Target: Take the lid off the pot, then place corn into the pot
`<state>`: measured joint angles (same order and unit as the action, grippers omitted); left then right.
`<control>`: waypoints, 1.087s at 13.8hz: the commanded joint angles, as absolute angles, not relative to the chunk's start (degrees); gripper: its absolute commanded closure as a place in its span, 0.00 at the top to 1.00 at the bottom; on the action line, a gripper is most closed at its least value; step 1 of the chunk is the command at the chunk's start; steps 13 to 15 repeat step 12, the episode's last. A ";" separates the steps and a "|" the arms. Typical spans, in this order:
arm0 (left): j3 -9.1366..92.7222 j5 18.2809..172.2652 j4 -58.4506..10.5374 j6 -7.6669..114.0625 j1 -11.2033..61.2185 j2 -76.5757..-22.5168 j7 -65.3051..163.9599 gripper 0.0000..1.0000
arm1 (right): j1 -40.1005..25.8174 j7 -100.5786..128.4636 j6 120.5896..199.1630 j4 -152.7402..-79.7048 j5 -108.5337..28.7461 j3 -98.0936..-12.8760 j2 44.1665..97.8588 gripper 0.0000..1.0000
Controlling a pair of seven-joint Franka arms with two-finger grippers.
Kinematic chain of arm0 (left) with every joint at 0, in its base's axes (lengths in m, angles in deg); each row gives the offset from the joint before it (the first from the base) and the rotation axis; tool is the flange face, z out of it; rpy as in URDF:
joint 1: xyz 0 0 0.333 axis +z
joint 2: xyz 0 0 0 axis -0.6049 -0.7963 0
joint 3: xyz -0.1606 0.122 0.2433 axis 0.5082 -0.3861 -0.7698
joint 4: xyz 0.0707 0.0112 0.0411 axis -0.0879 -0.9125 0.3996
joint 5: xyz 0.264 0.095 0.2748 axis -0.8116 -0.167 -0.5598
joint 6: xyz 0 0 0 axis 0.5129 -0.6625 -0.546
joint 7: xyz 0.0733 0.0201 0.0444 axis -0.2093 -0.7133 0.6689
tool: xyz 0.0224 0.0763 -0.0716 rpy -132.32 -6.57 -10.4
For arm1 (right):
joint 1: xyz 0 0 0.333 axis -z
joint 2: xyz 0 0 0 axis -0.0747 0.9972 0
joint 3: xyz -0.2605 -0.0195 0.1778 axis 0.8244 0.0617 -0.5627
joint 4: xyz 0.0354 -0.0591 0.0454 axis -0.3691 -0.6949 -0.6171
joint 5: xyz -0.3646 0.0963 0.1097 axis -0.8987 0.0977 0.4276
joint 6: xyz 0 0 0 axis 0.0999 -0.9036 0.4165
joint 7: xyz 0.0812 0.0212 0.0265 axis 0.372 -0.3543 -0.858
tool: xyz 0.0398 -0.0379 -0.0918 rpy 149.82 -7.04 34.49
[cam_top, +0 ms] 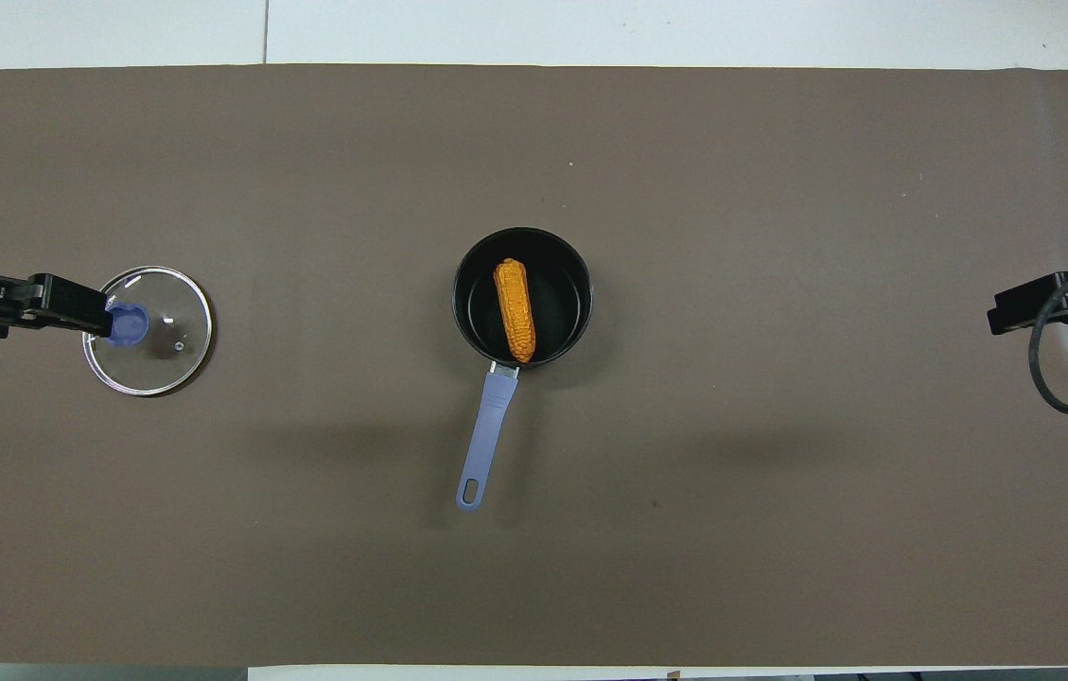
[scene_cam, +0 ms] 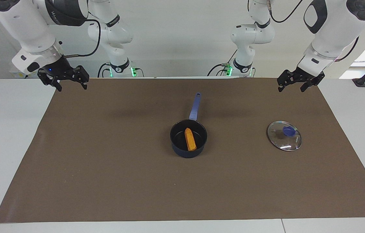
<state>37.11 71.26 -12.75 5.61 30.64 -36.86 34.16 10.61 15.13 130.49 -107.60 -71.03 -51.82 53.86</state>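
Hanging raised over the brown mat [scene_cam: 104, 181], midway between its front and back edges, the left gripper [scene_cam: 295, 84] sits at the left arm's end of the table with its fingers spread and nothing between them; the overhead view makes it seem to cover the lid's knob, but the facing view shows it well above the lid and apart from it. At the right arm's end the right gripper [scene_cam: 69, 84] is raised in the same way, fingers parted and empty. The left arm is still moving; the right is almost still. The lid [scene_cam: 284, 136] lies flat on the mat, blue knob up, well apart from the pot and toward the left arm's end. At the middle of the mat stands the pot [scene_cam: 188, 138], uncovered, its long handle pointing toward the robots. Inside it lies the corn [scene_cam: 190, 139], resting on the pot's floor roughly in line with the handle. Judging from how things lie, both steps appear done: the lid is off and the corn is in. No further move seems called for beyond keeping the arms clear of the pot. Nothing else stands on the mat, and nothing blocks either gripper's path.
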 commanded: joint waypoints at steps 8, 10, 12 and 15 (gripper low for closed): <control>36.22 70.14 -9.94 3.58 29.14 -36.94 35.11 1.00 | 8.86 14.56 126.49 -103.53 -73.65 -52.94 55.76 1.00; 36.30 70.14 -9.94 3.58 28.88 -37.02 35.11 1.00 | 8.85 14.38 126.83 -103.44 -73.56 -53.29 55.58 1.00; 36.30 70.22 -10.03 3.50 28.87 -36.94 35.20 1.00 | 8.94 14.56 126.92 -103.53 -73.12 -53.29 55.50 1.00; 36.30 70.22 -10.03 3.50 28.87 -36.94 35.20 1.00 | 8.94 14.56 126.92 -103.53 -73.12 -53.29 55.50 1.00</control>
